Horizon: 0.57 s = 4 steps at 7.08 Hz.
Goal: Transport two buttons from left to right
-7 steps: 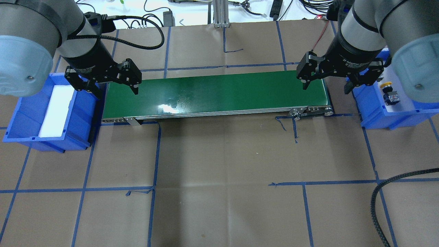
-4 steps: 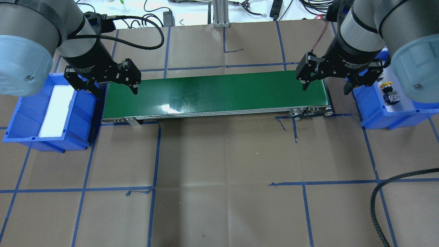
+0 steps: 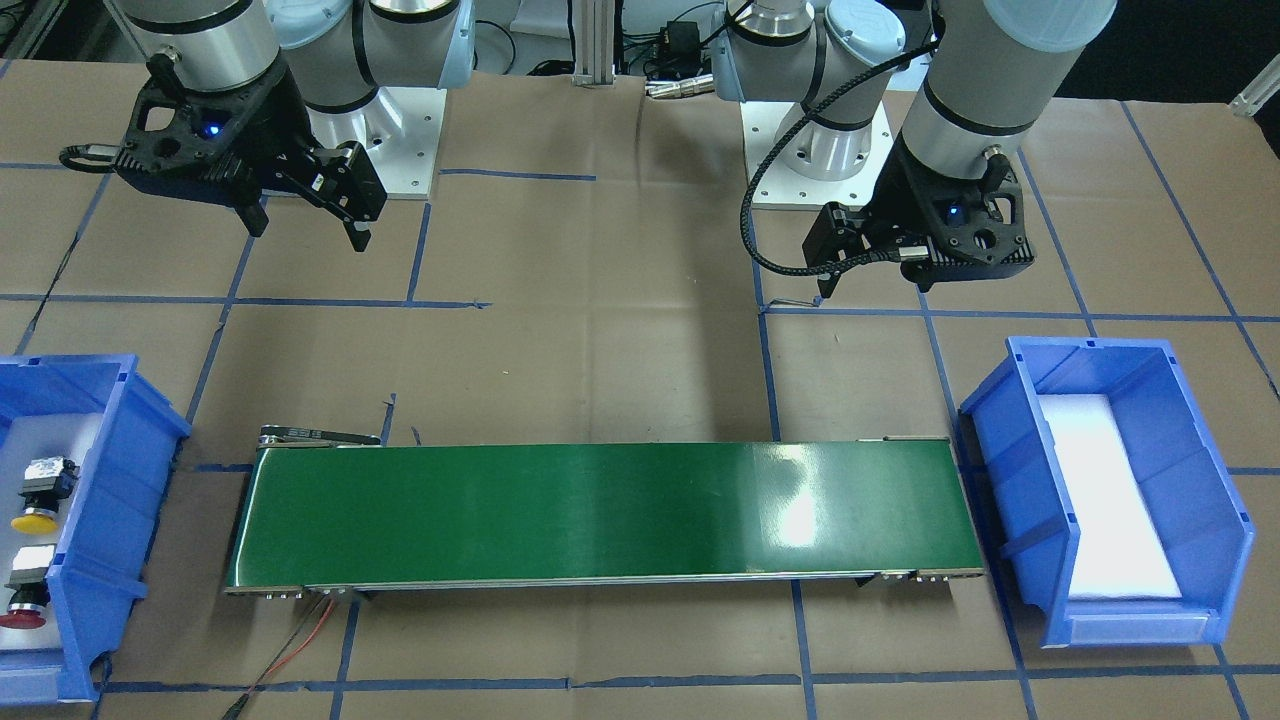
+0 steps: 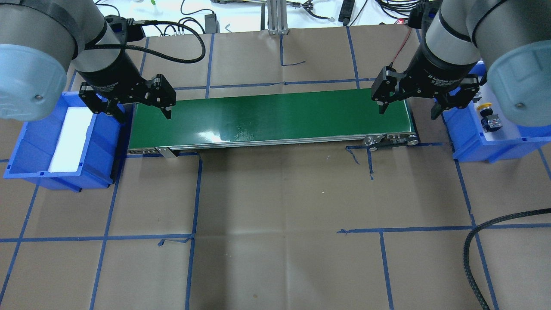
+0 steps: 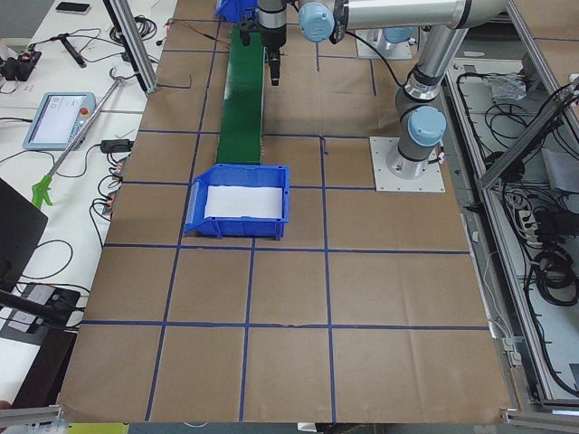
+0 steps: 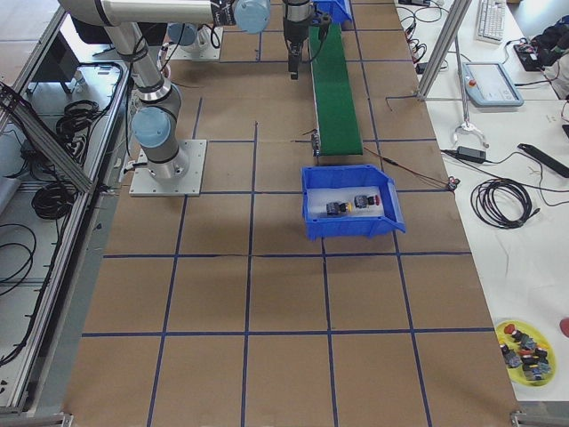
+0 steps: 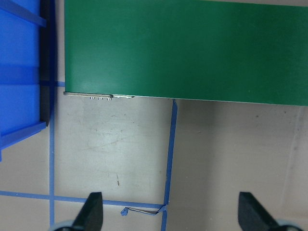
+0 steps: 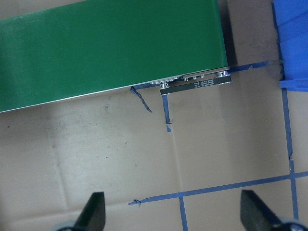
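Little has moved in the overhead view. Your left gripper (image 4: 137, 113) has barely moved; the right gripper (image 4: 408, 110) sits much as it did. Both are spread wide and hold nothing, one over each end of the green belt (image 4: 271, 116).

Front-facing view: the yellow button (image 3: 32, 520) and the red button (image 3: 22, 618) lie in the right bin (image 3: 100, 500), a little apart. The left bin shows only its white pad (image 3: 1100, 500).

Right-end view: you see two buttons side by side in the right bin.

Left-end view: left bin, white pad, no button.

Wrist views: each shows its fingertips far apart at the lower corners, with nothing between them; belt edge and brown paper lie below.

Status, as a judgement: both buttons look delivered. You likely have only the arms left to park.
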### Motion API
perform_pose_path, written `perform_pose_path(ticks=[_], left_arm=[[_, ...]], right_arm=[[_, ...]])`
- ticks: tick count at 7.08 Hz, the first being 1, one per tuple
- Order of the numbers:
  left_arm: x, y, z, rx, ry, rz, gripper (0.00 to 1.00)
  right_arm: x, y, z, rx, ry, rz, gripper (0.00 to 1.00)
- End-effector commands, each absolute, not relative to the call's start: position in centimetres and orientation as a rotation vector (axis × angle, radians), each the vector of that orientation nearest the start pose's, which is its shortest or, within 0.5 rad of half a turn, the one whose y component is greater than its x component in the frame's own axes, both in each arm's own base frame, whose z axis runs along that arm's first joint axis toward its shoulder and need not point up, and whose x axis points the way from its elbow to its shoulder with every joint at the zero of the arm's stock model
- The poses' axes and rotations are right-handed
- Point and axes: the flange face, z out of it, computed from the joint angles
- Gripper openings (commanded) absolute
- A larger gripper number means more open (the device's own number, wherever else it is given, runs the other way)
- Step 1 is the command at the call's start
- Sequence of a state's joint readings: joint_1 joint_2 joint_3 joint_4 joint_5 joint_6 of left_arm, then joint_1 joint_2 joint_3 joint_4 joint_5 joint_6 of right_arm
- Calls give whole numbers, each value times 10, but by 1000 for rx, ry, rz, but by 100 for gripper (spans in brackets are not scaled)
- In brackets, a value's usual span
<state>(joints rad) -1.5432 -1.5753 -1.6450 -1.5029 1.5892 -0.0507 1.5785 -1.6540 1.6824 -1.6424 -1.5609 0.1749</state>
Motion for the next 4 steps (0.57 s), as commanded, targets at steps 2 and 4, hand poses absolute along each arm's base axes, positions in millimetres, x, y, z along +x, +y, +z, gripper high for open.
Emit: perform_pose_path(ticks=[2,4], left_arm=[[-119,-495,456,-103,3129,17,100],[-119,-495,455,-101,3129,19,100]], right_arm=[[137,-464,474,261,3121,-52,100],[137,-466,471,262,3125,-40,100]])
